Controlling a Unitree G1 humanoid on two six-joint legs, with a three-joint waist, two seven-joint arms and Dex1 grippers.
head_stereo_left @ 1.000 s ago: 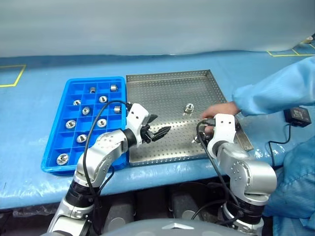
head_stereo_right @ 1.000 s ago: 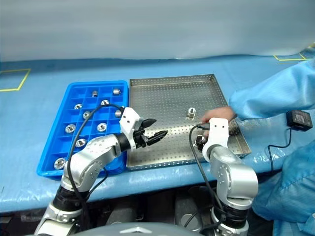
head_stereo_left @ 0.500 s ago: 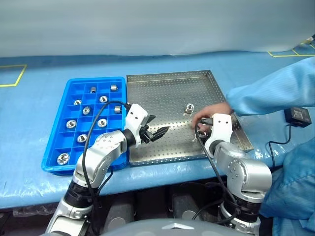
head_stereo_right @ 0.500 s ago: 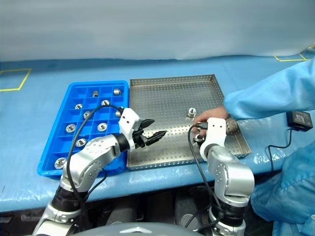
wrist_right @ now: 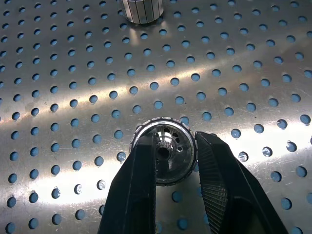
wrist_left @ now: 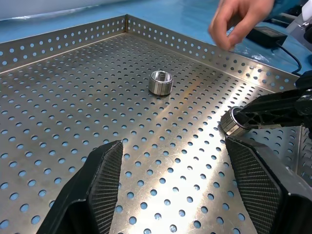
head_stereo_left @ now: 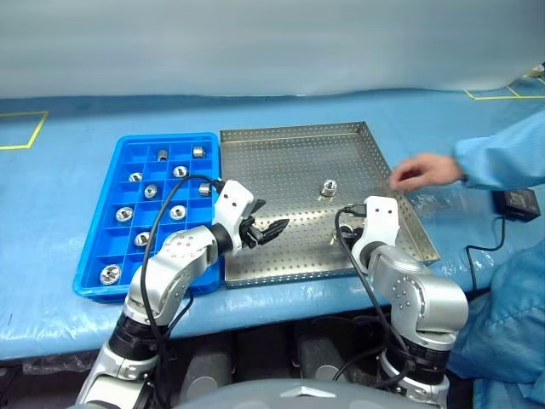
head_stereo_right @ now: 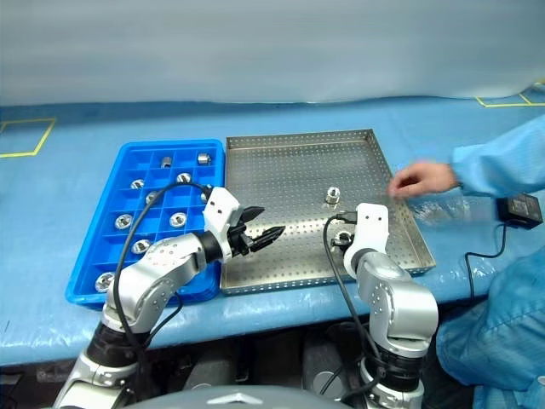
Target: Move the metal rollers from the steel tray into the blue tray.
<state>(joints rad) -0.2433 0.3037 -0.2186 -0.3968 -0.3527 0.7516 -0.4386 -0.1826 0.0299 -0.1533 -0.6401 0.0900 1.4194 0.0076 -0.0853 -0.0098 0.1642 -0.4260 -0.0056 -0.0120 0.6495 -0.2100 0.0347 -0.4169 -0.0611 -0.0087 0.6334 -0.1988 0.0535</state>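
Pinching roller (wrist_right: 165, 146) on steel tray (head_stereo_left: 289, 162) | right gripper (wrist_right: 170, 161) clamped | left gripper (wrist_left: 170, 180) agape (empty)

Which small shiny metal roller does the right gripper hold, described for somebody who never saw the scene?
Find the large grey perforated steel tray. Near its front right corner, the right gripper is shut on one small shiny metal roller. The other roller on this tray stands free, farther back.

The steel tray (head_stereo_left: 289, 162) is shiny grey metal, scratched and full of little round holes. The metal rollers (wrist_left: 161, 82) are shiny silver with fine lines down their sides. The blue tray (head_stereo_left: 115, 230) is smooth, glossy plastic. The right gripper (wrist_right: 173, 161) has black fingers (wrist_right: 214, 180) with rough, bumpy pads.
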